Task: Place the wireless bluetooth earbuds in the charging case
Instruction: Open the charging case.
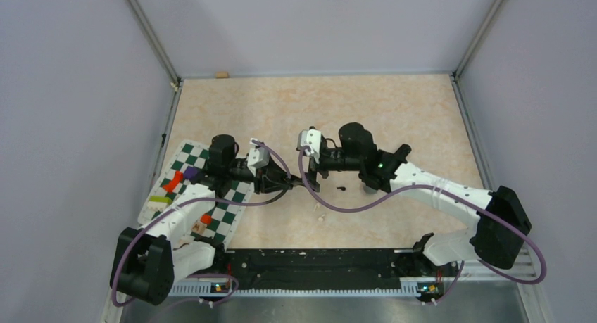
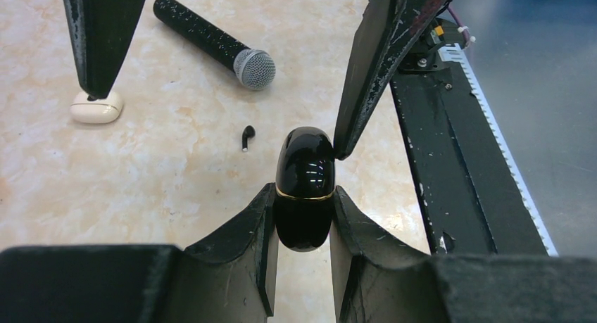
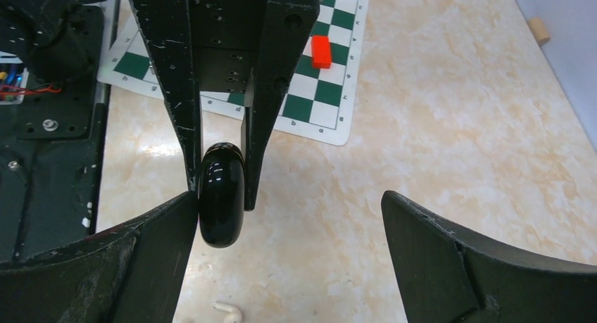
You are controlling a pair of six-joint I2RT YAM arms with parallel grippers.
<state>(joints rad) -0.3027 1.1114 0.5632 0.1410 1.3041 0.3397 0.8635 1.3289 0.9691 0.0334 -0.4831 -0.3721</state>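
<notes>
My left gripper [image 2: 303, 198] is shut on a glossy black charging case [image 2: 304, 179] with a thin gold seam, and holds it above the table. The case [image 3: 221, 196] looks closed. My right gripper [image 3: 288, 200] is open wide around it, its one finger [image 3: 165, 231] touching the case's side and the other finger far off. In the top view the two grippers [image 1: 294, 184] [image 1: 315, 176] meet at mid-table. A black earbud [image 2: 247, 136] lies on the table beyond the case. A white earbud [image 3: 229, 311] lies below the right gripper.
A black microphone [image 2: 211, 43] and a white case [image 2: 96, 109] lie further out on the beige table. A green-and-white checkered mat [image 1: 232, 214] with coloured blocks, one of them red [image 3: 321, 51], lies at the left. A black rail [image 1: 310, 267] runs along the near edge.
</notes>
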